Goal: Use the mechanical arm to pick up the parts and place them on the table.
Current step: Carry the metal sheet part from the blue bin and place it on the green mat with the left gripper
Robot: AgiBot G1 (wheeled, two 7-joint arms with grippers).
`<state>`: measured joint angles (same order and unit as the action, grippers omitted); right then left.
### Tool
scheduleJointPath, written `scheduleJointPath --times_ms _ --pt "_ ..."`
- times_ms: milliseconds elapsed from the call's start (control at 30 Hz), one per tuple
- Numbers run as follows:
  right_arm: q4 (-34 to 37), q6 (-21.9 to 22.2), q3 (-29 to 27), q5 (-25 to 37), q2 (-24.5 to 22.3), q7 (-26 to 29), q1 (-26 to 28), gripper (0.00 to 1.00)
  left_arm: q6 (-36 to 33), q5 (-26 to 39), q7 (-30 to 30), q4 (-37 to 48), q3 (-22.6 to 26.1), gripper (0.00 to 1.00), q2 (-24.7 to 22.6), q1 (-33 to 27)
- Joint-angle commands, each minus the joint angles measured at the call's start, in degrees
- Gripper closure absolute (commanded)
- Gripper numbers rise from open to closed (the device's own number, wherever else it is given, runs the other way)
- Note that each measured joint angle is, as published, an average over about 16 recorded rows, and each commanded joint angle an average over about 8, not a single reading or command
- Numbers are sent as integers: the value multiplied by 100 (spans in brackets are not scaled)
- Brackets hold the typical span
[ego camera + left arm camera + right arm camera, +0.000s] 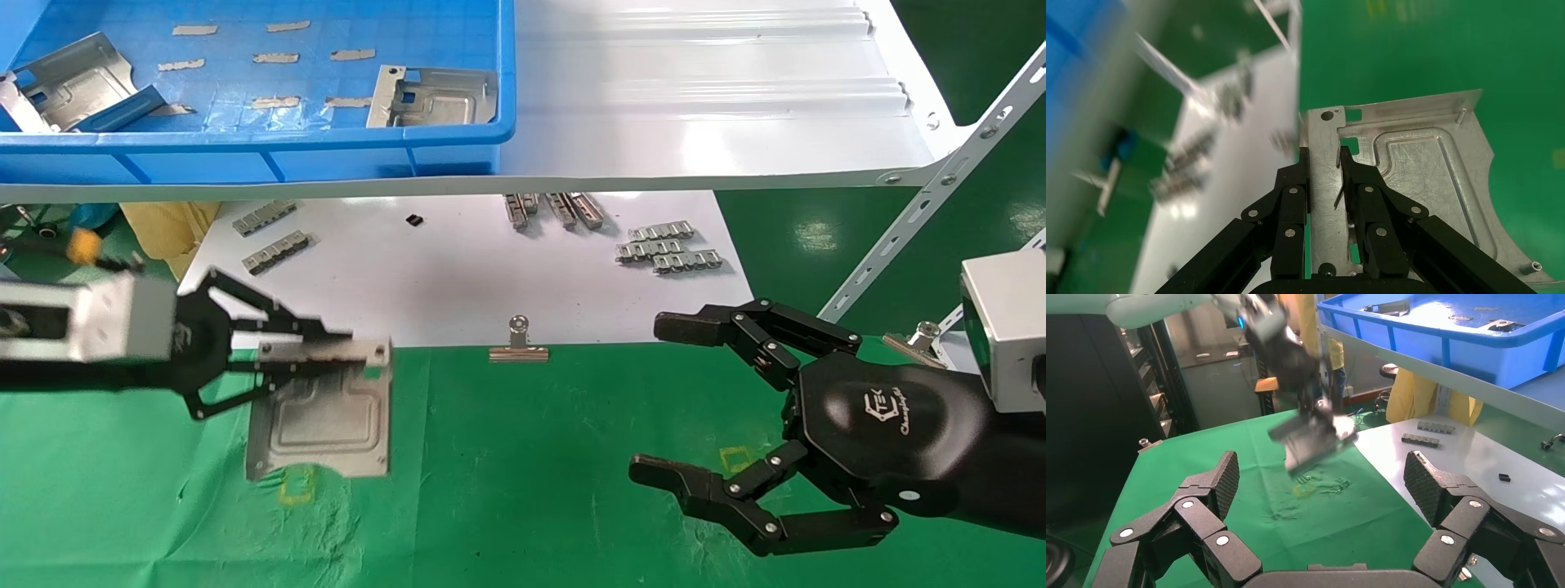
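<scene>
My left gripper (343, 347) is shut on the bent flange edge of a silvery stamped metal part (327, 425). It holds the part a little above the green cloth table (531, 474), over a yellow square mark (296, 483). In the left wrist view the two black fingers (1303, 177) clamp the flange strip of the part (1425, 177). The right wrist view shows the part (1309, 441) in the air above the cloth. My right gripper (662, 400) is open and empty, parked at the right above the cloth.
A blue bin (245, 147) on the white shelf (695, 98) holds more parts (433, 96). A white board (458, 269) behind the cloth carries small grey clip strips (666, 245). A silver binder clip (519, 343) sits at its front edge.
</scene>
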<state>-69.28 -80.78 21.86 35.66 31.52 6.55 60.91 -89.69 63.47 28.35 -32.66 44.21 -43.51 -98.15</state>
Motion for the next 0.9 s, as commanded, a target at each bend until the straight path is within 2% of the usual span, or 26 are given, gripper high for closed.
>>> scheduleJointPath --times_ms 33,200,233,467,500,733,900 --pt "0 0 0 0 0 0 0 0 67 300 331 223 205 100 -75 33" --pt "0 0 0 0 0 0 0 0 73 622 928 859 419 100 -321 78" --pt "0 0 0 0 0 0 0 0 59 651 1019 975 444 94 -363 80" --pt "0 0 0 0 0 0 0 0 55 772 1609 1703 572 7 -621 84" --pt "0 0 0 0 0 0 0 0 81 784 1686 1797 582 0 -652 79" --pt "0 0 0 0 0 0 0 0 126 802 1994 2348 594 0 -806 -25" --pt "0 0 0 0 0 0 0 0 -50 687 1885 2604 543 0 -817 -152"
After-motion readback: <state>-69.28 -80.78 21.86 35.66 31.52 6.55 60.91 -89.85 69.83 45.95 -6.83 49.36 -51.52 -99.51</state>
